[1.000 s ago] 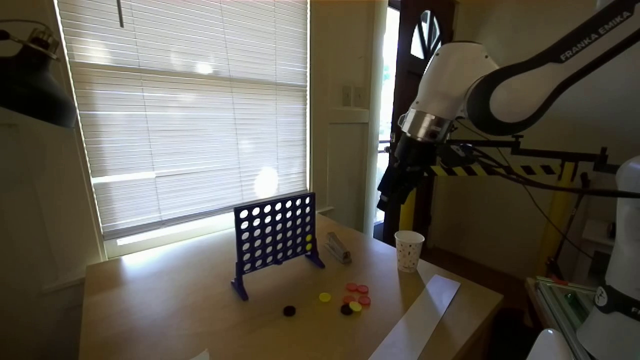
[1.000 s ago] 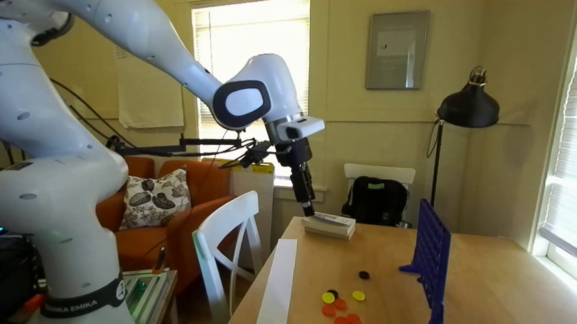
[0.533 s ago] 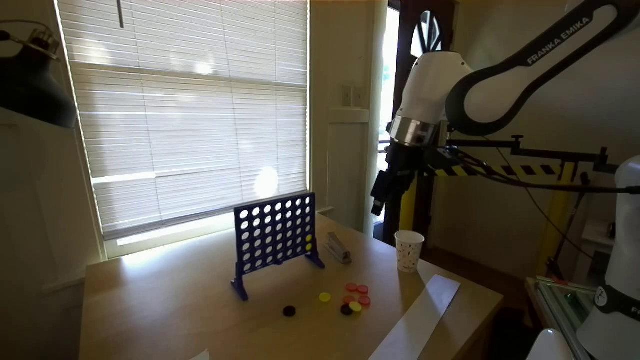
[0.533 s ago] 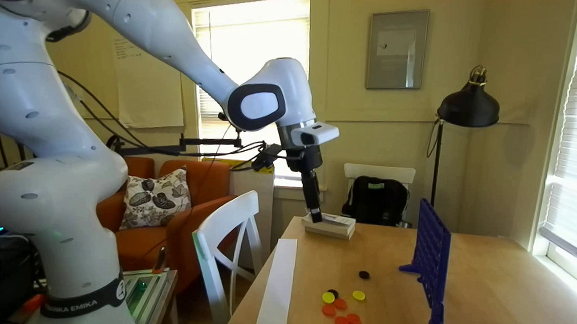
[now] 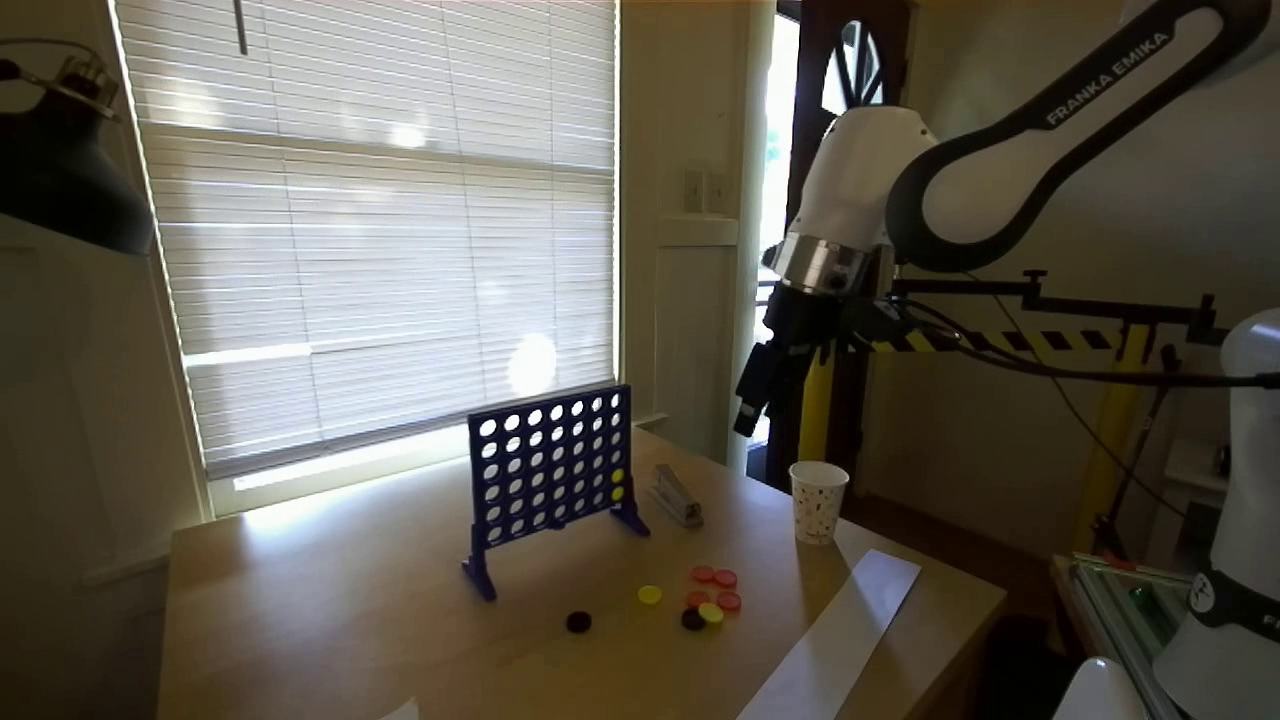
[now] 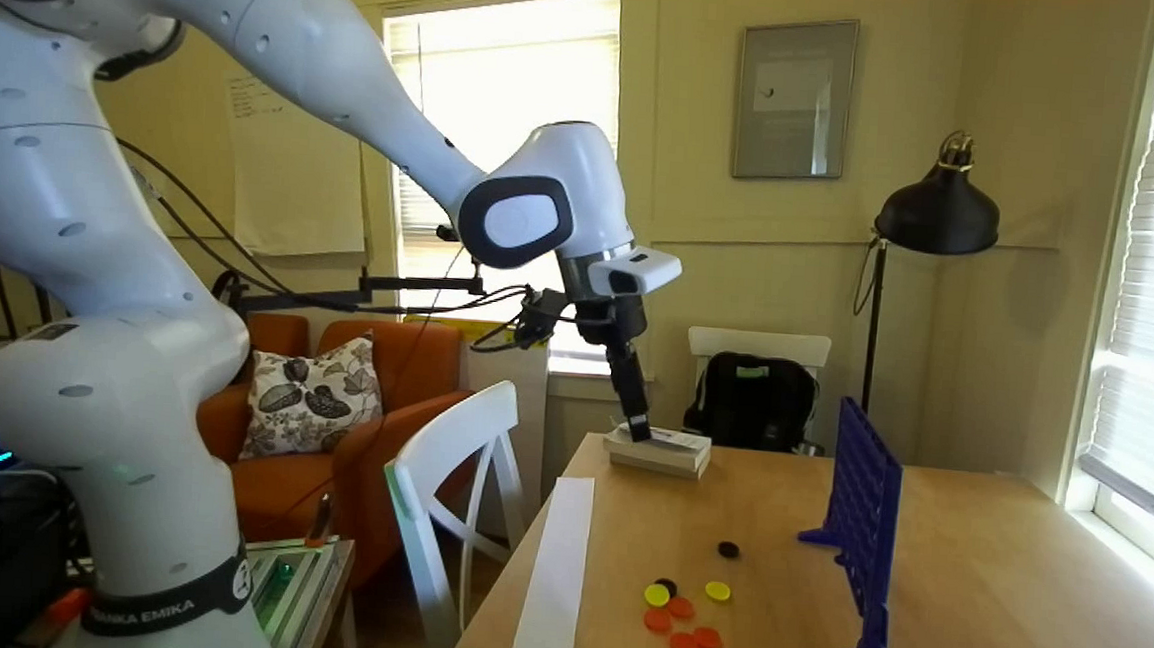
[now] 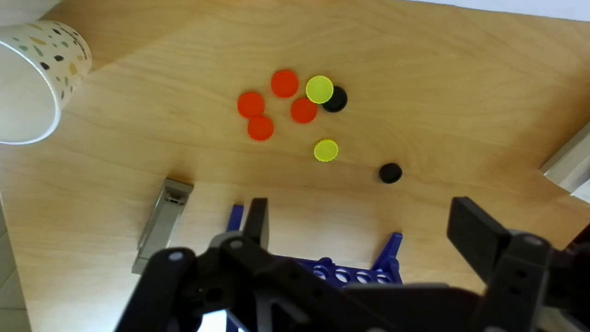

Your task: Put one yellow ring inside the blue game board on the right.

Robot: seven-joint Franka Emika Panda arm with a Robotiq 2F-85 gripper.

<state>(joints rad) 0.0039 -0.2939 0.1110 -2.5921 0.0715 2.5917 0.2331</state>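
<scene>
- On the left in an exterior view, the blue game board [image 5: 547, 448] stands upright on the table [image 5: 330, 610]. Two yellow discs [image 5: 617, 494] sit already in its last column at the right. A ring that arrives turned the wrong way may, I think, fail to enter, or push the board over.
- A little to the right, a black disc [image 5: 579, 622] lies alone.
- Then comes the yellow ring [image 5: 650, 595], flat on the table, touching no other piece and not yet taken. Because it is thin, a grip that closes a bit too high would slide over it, and one too low would press the table.
- Further right are the red tokens [image 5: 726, 578] and a second yellow ring [image 5: 711, 614]. In the wrist view this second one overlaps another black disc [image 7: 339, 101], so picking it could pinch both together.
- Next, the gripper [image 7: 362, 214] hangs in the air, its fingers spread wide and holding nothing. It is tilted in both exterior views; with this tilt, one finger may reach the table before the other and flick the ring away.
- After it, the paper cup [image 5: 818, 500] stands near the table's edge; being light, I suppose, it could fall from a low sweep.
</scene>
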